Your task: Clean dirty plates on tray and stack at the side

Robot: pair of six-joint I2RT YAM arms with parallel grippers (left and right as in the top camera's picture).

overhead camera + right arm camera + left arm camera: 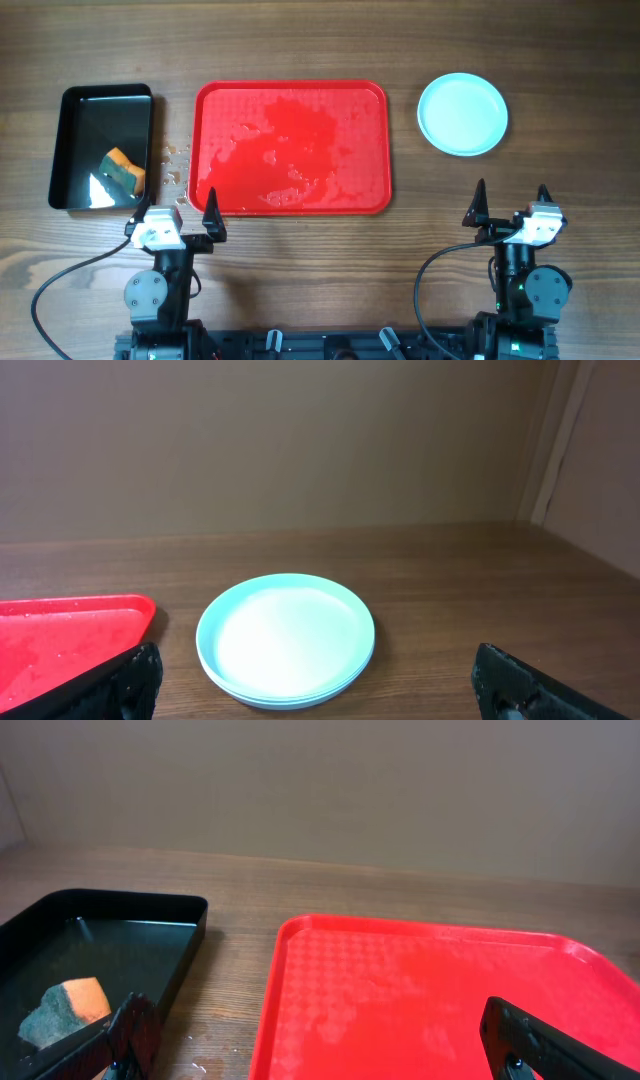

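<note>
The pale mint plates (462,114) lie stacked on the table to the right of the red tray (291,198); the stack also shows in the right wrist view (286,640), its top plate without smears. The tray holds no plates, and its surface is wet with patches; it also shows in the left wrist view (420,1000). My left gripper (182,208) is open and empty at the tray's near left corner. My right gripper (511,203) is open and empty, nearer the front edge than the plate stack.
A black rectangular pan (103,147) stands left of the tray, holding water and an orange-and-green sponge (124,170), also seen in the left wrist view (66,1009). Water drops (175,160) lie on the wood between pan and tray.
</note>
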